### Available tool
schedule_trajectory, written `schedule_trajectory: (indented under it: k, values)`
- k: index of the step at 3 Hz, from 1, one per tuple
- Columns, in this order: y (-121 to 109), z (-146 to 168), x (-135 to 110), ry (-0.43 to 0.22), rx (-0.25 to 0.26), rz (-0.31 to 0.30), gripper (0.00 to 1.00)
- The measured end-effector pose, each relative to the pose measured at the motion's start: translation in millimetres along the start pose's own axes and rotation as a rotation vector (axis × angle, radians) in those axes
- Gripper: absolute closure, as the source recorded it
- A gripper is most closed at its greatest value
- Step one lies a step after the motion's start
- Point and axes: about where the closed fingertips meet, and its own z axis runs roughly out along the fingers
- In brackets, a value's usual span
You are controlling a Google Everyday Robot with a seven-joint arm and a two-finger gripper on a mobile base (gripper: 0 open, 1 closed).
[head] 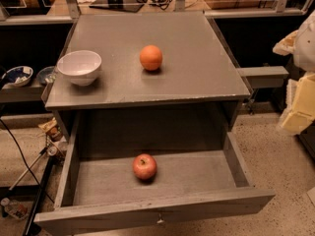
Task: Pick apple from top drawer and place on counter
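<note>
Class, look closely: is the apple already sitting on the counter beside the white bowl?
No: the apple lies in the open top drawer; a gripper is in view at the right edge.

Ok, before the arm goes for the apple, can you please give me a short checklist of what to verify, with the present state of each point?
1. Wide grey wooden top drawer is open: ok, it is pulled out.
2. Small round red apple is free to reach: ok, it lies alone on the drawer floor, near the front middle.
3. Correct fruit: ok, the smooth orange fruit sits on top, not in the drawer.
4. Free spot on the flat grey counter: ok, the white bowl is at the left and the right side is bare.
5. Pincer above the apple: not ok, it is at the right edge of the view, beside the cabinet.
</note>
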Motion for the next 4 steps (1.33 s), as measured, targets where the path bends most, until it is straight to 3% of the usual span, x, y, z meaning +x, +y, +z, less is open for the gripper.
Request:
schedule_trajectory:
  k: [1,2,4]
  values:
    - [0.0,0.0,0.0,0.000,0.000,0.000,0.00]
    - [11.0,17.7,-16.0,-0.048,-0.040,-0.035,0.00]
    - [16.3,27.1,-27.8,-0.104,-0.036,-0.053,0.00]
